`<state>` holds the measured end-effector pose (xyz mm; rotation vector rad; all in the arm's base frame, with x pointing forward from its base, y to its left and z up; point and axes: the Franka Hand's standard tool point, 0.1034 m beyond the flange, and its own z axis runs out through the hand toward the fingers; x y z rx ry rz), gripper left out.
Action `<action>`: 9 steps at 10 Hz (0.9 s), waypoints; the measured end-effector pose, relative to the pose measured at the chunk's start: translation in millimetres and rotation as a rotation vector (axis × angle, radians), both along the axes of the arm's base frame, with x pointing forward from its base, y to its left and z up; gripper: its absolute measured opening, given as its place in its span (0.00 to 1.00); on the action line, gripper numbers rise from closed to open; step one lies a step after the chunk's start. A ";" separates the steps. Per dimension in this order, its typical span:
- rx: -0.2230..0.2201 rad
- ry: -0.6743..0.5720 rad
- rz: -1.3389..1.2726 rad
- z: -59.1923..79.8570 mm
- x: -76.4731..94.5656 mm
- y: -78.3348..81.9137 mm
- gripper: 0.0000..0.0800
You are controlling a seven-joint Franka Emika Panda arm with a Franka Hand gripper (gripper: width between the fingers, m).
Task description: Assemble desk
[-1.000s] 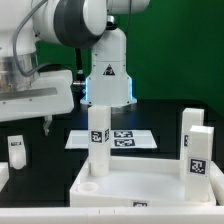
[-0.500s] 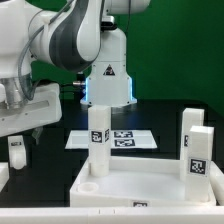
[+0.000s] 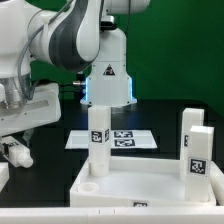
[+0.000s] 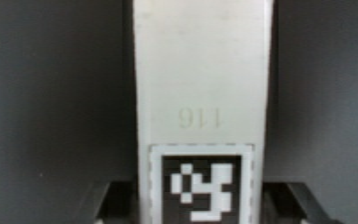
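Observation:
The white desk tabletop panel [image 3: 150, 187] lies at the front. One white tagged leg [image 3: 98, 135] stands upright on its left part, and two more legs [image 3: 196, 150] stand at its right end. My gripper [image 3: 15, 144] is at the exterior view's left, down on a further white leg [image 3: 19, 153] that lies on the table. In the wrist view this leg [image 4: 202, 100] fills the gap between the dark fingers [image 4: 115, 203], with its tag near the gripper [image 4: 202, 206]. The jaws sit against both its sides.
The marker board [image 3: 128, 139] lies flat on the black table behind the tabletop panel. The white robot base [image 3: 108, 78] stands behind it. A small white block edge [image 3: 3, 172] shows at the far left.
The arm swung to the exterior view's left and came down over the leg there. The leg, lying flat before, now lies turned between the fingers.

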<state>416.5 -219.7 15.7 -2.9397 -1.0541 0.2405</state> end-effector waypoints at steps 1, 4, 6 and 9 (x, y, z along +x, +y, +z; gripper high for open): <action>0.000 0.005 0.035 0.7 0.8 0.9 0.35; 0.054 -0.008 0.449 35.2 22.9 29.8 0.35; 0.033 -0.003 0.565 28.6 5.2 17.5 0.35; 0.074 0.023 0.833 32.8 8.4 28.3 0.35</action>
